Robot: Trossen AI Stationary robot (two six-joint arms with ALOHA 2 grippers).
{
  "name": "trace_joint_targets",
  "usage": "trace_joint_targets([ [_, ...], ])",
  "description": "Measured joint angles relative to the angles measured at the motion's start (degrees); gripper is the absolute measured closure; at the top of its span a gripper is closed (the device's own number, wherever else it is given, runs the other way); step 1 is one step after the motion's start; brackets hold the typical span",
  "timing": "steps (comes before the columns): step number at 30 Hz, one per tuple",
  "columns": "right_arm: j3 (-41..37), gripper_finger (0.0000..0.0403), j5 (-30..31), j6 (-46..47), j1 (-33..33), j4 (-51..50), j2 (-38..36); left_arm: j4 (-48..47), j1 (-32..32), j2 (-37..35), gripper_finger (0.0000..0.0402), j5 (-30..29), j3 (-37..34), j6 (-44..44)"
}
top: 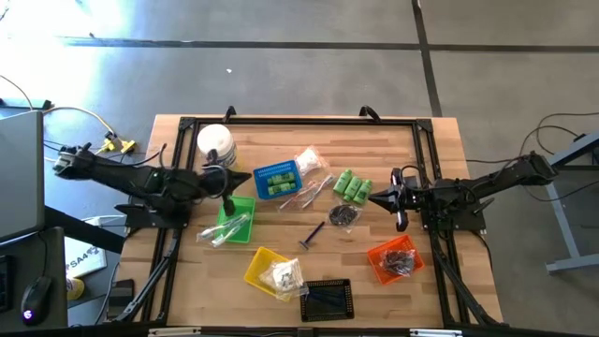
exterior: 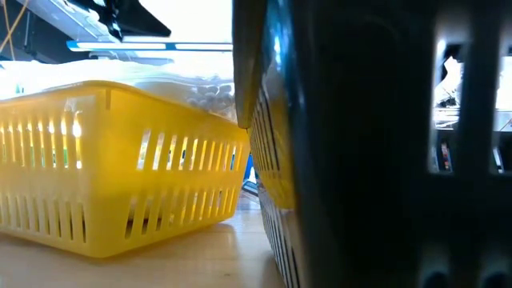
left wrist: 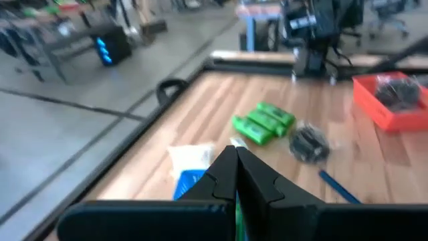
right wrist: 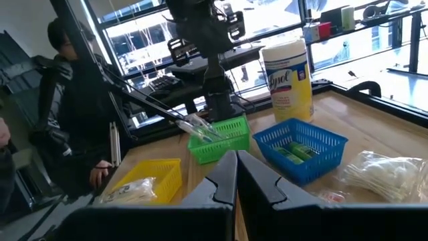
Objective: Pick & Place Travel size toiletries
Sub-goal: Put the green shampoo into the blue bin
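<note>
My left gripper (top: 227, 204) was pressed together, empty, hovering over the green basket (top: 245, 204), where clear sachets with thin sticks (top: 225, 230) hung half over the rim. My right gripper (top: 401, 213) was also pressed together on nothing, just beside the loose green bottles (top: 352, 186) and the small dark pieces (top: 342, 214) at table centre. Risk as I judged it: going down with fingers together would shove the bottles or push the bag of dark bits instead of gripping; the overhanging sachets could slide out if my left arm brushed them. Bottles looked bright green, small and bunched side by side; more of them sat in the blue basket (top: 293, 168). A white packet (top: 283, 273) lay in the yellow basket (top: 257, 267), dark pieces in the orange basket (top: 382, 267); a blue stick (top: 313, 234) lay loose.
</note>
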Motion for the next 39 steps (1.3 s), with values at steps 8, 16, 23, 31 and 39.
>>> trace_joint_targets([
  [8,0.0,0.0400,0.0,1.1,0.0,-1.7,0.0,1.5,10.5,5.5,0.0402,9.1,0.0,-1.1],
  [16,0.0,0.0400,0.5,0.6,0.0,-1.2,0.0,9.0,20.6,14.6,0.0402,25.7,0.6,0.6],
  [23,0.0,0.0400,0.6,-0.6,0.0,-0.3,0.3,1.8,23.4,37.0,0.0402,38.1,19.0,2.8],
  [31,0.0,0.0400,0.4,-1.5,0.0,0.0,0.3,-10.3,23.4,64.8,0.0367,39.0,49.9,8.1],
  [39,0.0,0.0400,-2.7,-1.3,0.2,-0.1,0.3,-21.4,23.5,85.2,0.0205,29.8,75.5,-0.1],
])
